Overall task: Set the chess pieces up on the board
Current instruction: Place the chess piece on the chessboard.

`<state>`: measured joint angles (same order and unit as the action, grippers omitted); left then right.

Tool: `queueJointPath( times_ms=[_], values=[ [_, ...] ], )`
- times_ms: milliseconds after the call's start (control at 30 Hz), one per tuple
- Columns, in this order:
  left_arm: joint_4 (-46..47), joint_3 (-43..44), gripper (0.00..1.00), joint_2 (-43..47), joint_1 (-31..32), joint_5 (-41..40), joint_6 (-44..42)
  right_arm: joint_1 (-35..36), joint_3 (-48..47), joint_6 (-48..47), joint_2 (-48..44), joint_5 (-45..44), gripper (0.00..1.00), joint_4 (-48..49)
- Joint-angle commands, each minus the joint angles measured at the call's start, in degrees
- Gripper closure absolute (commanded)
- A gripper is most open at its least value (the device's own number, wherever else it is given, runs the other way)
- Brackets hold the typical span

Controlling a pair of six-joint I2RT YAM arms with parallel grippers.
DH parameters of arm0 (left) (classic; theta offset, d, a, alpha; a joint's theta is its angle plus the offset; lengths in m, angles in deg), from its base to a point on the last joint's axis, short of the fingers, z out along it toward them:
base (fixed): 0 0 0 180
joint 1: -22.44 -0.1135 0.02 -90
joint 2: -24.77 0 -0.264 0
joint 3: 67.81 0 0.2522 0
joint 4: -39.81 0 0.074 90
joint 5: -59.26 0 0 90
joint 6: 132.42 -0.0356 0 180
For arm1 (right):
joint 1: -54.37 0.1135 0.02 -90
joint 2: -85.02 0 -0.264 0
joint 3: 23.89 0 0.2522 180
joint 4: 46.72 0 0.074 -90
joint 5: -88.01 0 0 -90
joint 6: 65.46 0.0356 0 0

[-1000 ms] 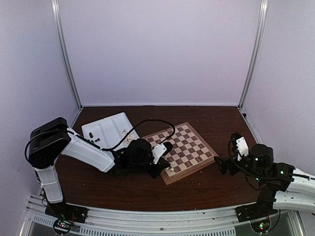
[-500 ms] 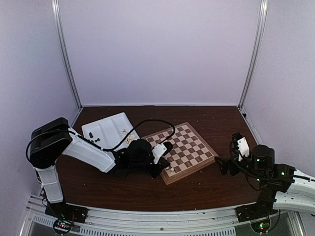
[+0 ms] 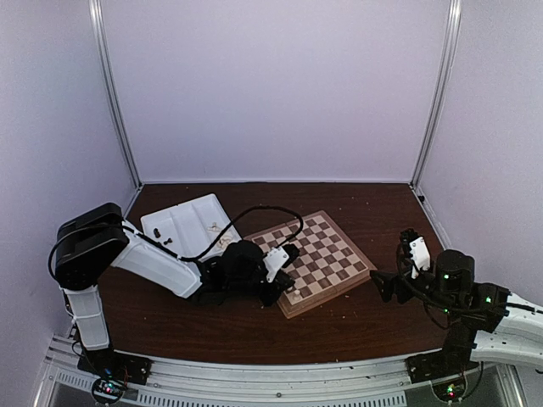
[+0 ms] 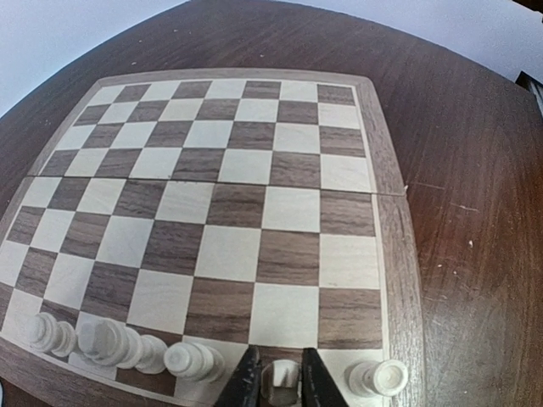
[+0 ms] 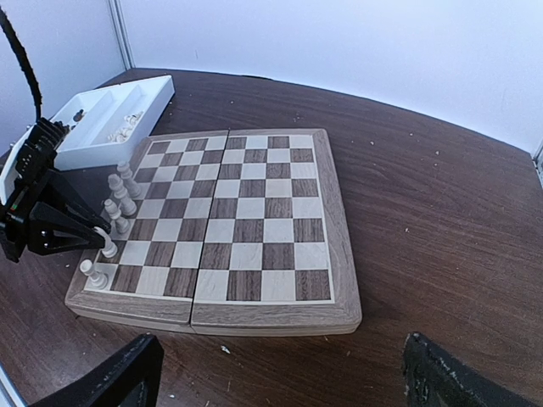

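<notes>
Tray: the white tray [image 3: 182, 222] lies beyond the left gripper [image 4: 279, 352], off to its left. It holds dark pieces [image 3: 164, 240].
Left gripper: low at the near border of the board [image 3: 318, 254]. Its fingers stand narrowly on either side of one cream piece [image 4: 280, 380]. I cannot tell whether they pinch it or only flank it.
Pieces: small turned cream figurines. A row of cream pieces [image 4: 110, 339] stands on the edge squares left of the fingers. A corner piece [image 4: 377, 377] stands just to their right.
Board: thick, cream and brown checks, light wood border. Most squares are bare.
Right gripper: the right gripper [image 5: 282, 343] is spread wide and holds nothing. The board lies ahead of it, apart.
Both wrist views: the piece between the fingers, which the gripper hides from the top camera.
Right wrist view: the row standing upright, and loose cream pieces [image 5: 127, 125] in a tray compartment.
</notes>
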<state>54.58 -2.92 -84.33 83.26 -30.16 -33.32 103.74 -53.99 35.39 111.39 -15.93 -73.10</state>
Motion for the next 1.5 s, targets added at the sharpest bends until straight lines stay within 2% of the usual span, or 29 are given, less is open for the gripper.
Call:
queueJointPath(
  times_ms=[0,133,600,800,967,1067,1133,1233,1333,1467],
  values=[
    [-1.2,1.4,0.79,-0.4,0.2,-1.3,0.4,-0.2,0.8,-0.2,-0.5,0.3,0.00,0.6],
    [-4.0,2.7,0.75,0.0,0.2,-0.8,0.5,-0.2,0.7,-0.2,-0.1,0.5,0.00,0.6],
    [-7.1,0.9,0.72,4.2,0.7,-0.6,1.7,-0.3,0.6,-0.3,0.4,0.8,0.00,0.8],
    [-9.6,-2.0,0.67,8.5,1.0,-3.6,3.0,-0.2,0.6,-0.4,0.5,1.0,0.00,0.9],
    [-13.8,-5.0,0.67,14.0,0.9,-5.0,4.1,-0.3,0.6,-0.3,0.5,1.0,0.00,0.8],
    [-19.1,-5.2,0.67,18.5,0.8,-8.4,5.2,-0.2,0.6,-0.4,0.4,1.1,0.00,0.8],
    [-25.8,-3.0,0.67,20.9,-0.5,-10.5,7.1,-0.3,0.7,-0.4,0.3,1.1,0.00,0.8],
    [-36.8,1.4,0.67,22.8,-5.0,-9.0,11.6,-0.3,0.7,-0.5,0.2,1.1,0.00,0.8],
    [-42.4,4.4,0.66,24.2,-8.7,-8.5,13.8,-0.3,0.7,-0.5,0.2,1.3,0.00,0.9],
    [-51.8,11.0,0.52,23.2,-13.6,-11.1,18.4,-0.2,0.8,-0.6,0.1,1.4,0.00,0.9]
  ],
)
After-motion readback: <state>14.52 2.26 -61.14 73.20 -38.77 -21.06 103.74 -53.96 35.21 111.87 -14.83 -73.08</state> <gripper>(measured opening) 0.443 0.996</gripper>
